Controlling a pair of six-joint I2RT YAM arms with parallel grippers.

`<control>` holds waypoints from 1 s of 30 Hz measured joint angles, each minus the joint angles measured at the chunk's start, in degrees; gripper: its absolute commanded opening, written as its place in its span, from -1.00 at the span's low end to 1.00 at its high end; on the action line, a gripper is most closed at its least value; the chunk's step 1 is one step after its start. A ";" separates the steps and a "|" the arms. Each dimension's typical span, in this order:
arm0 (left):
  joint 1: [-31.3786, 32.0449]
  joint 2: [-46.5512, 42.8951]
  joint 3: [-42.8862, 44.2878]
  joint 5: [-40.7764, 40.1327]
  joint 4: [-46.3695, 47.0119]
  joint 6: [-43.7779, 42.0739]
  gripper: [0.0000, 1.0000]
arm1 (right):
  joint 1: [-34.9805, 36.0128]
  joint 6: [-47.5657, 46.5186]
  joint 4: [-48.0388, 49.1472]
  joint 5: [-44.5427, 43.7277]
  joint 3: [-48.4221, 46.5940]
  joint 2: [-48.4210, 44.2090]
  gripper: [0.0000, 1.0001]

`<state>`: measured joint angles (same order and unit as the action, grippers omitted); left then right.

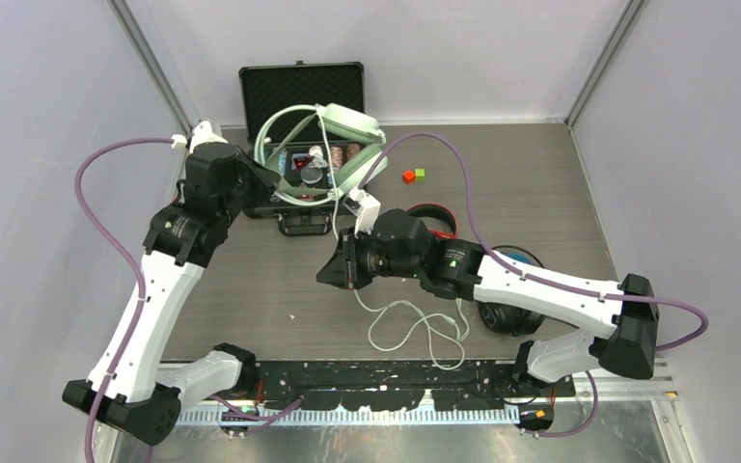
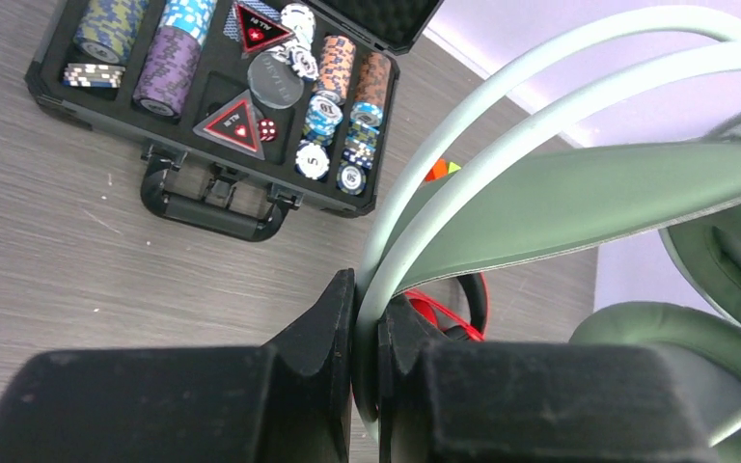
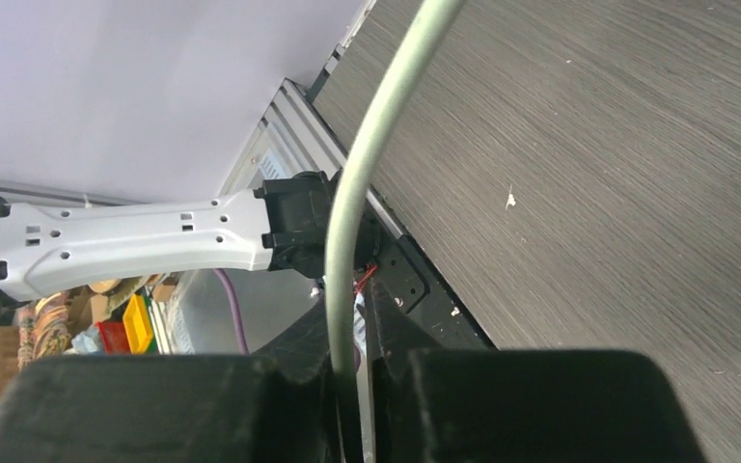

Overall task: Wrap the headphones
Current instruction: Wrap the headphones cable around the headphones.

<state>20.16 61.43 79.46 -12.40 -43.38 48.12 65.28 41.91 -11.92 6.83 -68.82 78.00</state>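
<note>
The left end effector (image 2: 366, 307) was clamped on the mint headphones (image 1: 352, 125), held above the desk (image 1: 560, 193); the right end effector (image 3: 352, 323) pinched their cable (image 3: 371, 135). Overpulling could have slipped or strained that thin cable.

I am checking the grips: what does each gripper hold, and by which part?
The left gripper pinches the mint-green headphones by a headband hoop; the right gripper pinches their cable.

Headphones (image 1: 352, 130) hang from the left gripper (image 2: 365, 289) over the open chip case (image 1: 299, 89) at the far left of the table (image 1: 251, 309), their cable (image 1: 415, 328) running through the right gripper (image 3: 352, 323) to loops near the front edge. A second pair (image 1: 434, 214) lies behind the right arm (image 1: 540, 289), a third pair (image 1: 507, 318) beneath it.
</note>
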 measured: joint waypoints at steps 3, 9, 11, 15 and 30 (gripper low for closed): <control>-0.04 -0.55 -0.74 0.31 1.36 1.18 -1.00 | 0.37 -0.50 0.92 -0.42 0.48 0.02 -0.89; -0.02 -1.03 -1.42 1.05 2.93 1.44 -1.00 | 3.43 -2.40 1.99 -1.62 -0.44 0.61 -0.99; -0.02 -1.03 -1.53 1.40 3.08 1.44 -1.00 | 4.68 -3.06 1.75 -2.54 -1.51 1.20 -0.99; -0.04 -1.03 -1.55 1.55 3.52 1.42 -1.00 | 6.47 -4.50 0.61 -4.50 -3.32 1.42 -0.99; -0.04 -0.66 -1.97 1.99 4.61 1.46 -1.00 | 8.48 -6.88 -4.28 -14.93 -7.58 6.67 -0.99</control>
<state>20.12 60.77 77.49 -10.41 -38.76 49.58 73.76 35.03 -16.21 -8.10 -76.40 84.66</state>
